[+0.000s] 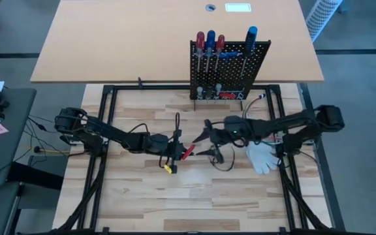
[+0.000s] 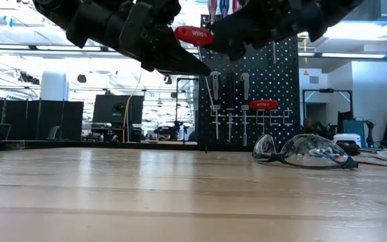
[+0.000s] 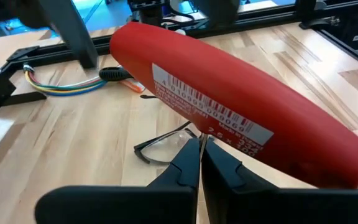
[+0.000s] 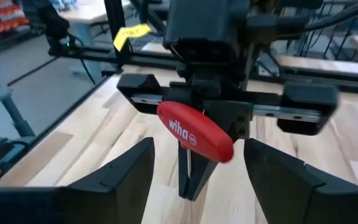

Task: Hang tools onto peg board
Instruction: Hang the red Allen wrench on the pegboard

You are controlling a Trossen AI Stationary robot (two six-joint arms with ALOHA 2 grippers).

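Left gripper, clamped narrow on the steel shaft of a red-handled screwdriver held above the counter, faces the right gripper, whose fingers stand wide on either side of the handle; the peg board stands beyond both.

- On your wooden tabletop, note the white glove lying toward the right side.
- You can see clear safety glasses resting on the wood in the low view.
- A bundle of coloured wires lies on the boards in the left wrist view.
- Beyond the black frame, you see a large tan table.
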